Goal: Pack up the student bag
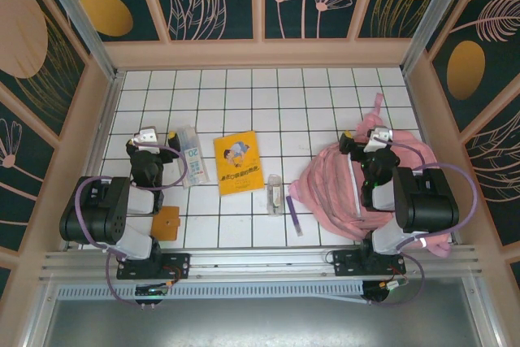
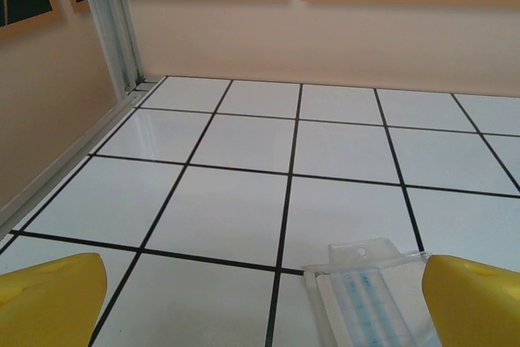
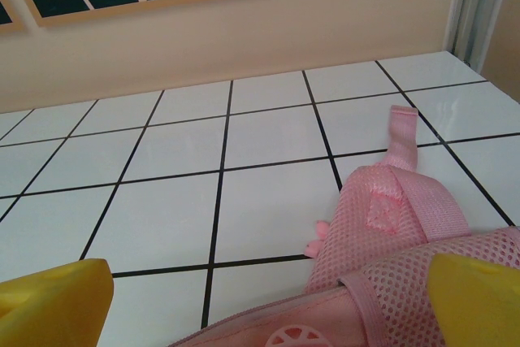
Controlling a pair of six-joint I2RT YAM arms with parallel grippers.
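Looks like packing isn't really going yet. The student bag (image 1: 329, 188) is lying on the right side of the counter (image 1: 244, 95), and the yellow booklet (image 1: 239, 162), clear packet (image 1: 192, 156) and pen (image 1: 292, 215) are sitting loose beside it. Both arms are crouching low. The left pincer (image 1: 148, 136) is hanging by the packet's end and the right pincer (image 1: 378, 137) over the bag, both gaping wide and gripping nothing. I'm guessing the next move is getting the bag opened up.

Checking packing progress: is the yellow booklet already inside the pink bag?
No, the yellow booklet lies flat on the tiles, apart from the student bag.
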